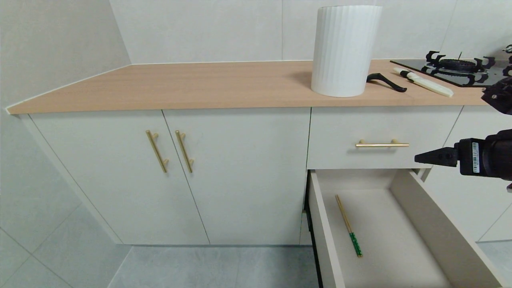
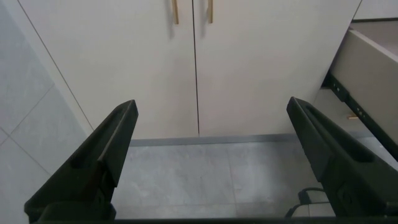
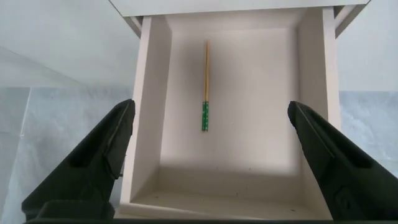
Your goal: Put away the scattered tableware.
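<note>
You have one white ribbed canister (image 1: 346, 50) on the counter (image 1: 180, 86), with one black-handled utensil (image 1: 386, 82) and one white knife (image 1: 424, 82) at its three o'clock. You have two drawers: one shut drawer (image 1: 344, 132), and one open drawer (image 1: 434, 232) holding one pair of chopsticks (image 1: 349, 226). You also have two cupboard doors (image 1: 104, 176) and three gold handles (image 1: 157, 151).

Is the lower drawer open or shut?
Open. The lower drawer is pulled out and its inside shows, with chopsticks lying on its floor.
</note>
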{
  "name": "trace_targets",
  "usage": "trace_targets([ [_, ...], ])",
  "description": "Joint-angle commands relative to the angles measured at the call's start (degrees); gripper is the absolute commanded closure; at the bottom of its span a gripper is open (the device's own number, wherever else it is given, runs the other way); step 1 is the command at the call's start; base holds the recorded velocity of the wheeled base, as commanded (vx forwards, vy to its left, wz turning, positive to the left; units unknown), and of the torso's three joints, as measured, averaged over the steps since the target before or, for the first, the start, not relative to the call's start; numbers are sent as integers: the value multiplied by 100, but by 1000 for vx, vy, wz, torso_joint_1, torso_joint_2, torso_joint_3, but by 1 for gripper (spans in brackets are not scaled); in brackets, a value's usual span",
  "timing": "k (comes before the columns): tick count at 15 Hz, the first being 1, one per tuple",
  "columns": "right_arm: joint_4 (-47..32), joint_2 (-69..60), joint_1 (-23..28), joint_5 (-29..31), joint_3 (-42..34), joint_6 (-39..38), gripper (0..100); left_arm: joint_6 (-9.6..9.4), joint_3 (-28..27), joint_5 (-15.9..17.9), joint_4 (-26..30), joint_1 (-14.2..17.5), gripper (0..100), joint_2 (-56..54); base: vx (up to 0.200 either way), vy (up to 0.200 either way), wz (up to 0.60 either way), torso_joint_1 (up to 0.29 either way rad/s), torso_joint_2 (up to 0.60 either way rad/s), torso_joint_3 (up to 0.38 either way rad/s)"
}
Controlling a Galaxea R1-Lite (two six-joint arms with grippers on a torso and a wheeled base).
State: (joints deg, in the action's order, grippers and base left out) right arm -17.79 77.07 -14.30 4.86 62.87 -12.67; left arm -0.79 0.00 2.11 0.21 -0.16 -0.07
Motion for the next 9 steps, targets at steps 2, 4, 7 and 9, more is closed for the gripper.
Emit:
trace_targets([
  [2,3,-34,-3,-3,-3,1,0,0,0,0,-3,-2,0,7,0,0,0,112,-310,-227],
  [4,-6,-34,-3,6,-11,1,0,0,0,0,-3,7,0,7,0,0,0,146,-283,-269],
  [7,-6,-25,-3,6,-20,10,0,0,0,0,-3,-2,0,7,0,0,0,79,-530,-276],
  [9,-6,-25,-3,6,-20,10,0,0,0,0,6,7,0,7,0,0,0,229,-479,-271],
])
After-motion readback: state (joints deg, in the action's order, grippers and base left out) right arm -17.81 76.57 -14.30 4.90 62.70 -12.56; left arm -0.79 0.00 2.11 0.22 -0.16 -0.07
